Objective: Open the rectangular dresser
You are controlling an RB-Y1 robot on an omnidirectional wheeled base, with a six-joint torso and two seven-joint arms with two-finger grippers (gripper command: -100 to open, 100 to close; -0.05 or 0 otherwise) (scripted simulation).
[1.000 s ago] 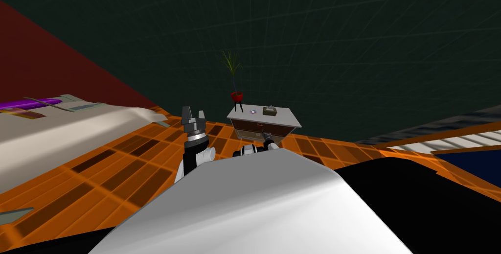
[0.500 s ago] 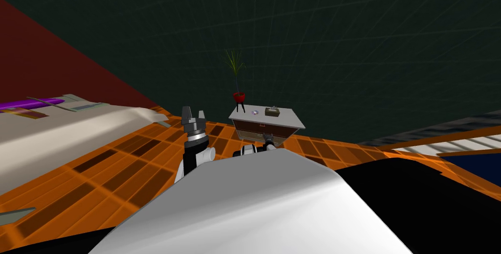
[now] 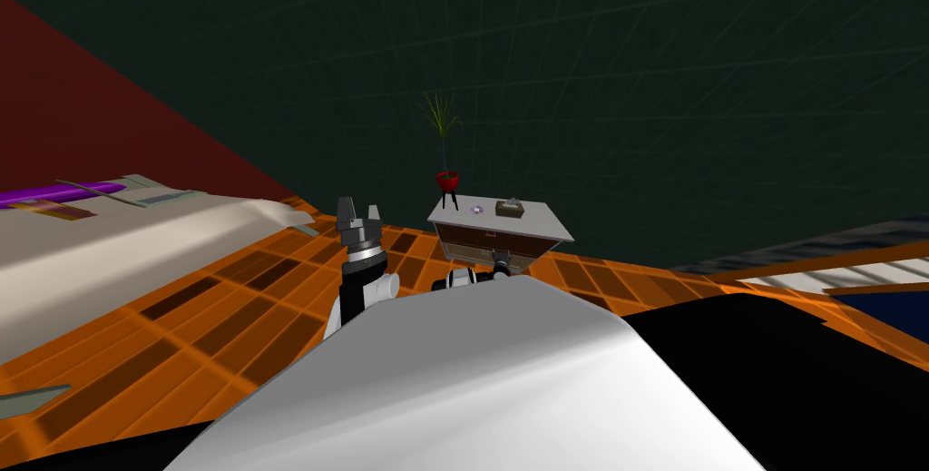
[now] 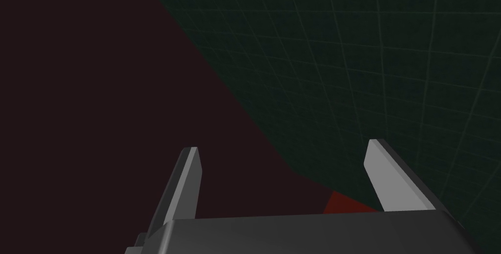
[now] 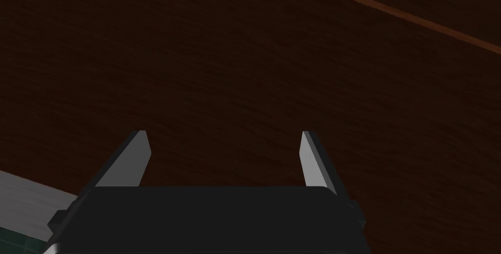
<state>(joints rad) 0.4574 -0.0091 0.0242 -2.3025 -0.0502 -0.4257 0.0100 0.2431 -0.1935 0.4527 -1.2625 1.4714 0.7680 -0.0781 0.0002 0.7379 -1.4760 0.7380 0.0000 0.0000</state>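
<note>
The orange tiled floor (image 3: 227, 311) carries the dresser (image 3: 490, 240), centre frame ahead of me. Its grey top bears a red potted plant (image 3: 446, 179) at the left end, then a small disc (image 3: 475, 210) and a box (image 3: 510, 209).

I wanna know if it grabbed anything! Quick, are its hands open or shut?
Left gripper: open, empty.
Right gripper: open, empty, facing the dresser.

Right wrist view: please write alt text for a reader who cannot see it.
The right gripper, open and empty, faces the dark brown wooden front of the dresser from close. A thin paler seam crosses the wood beyond it.
</note>
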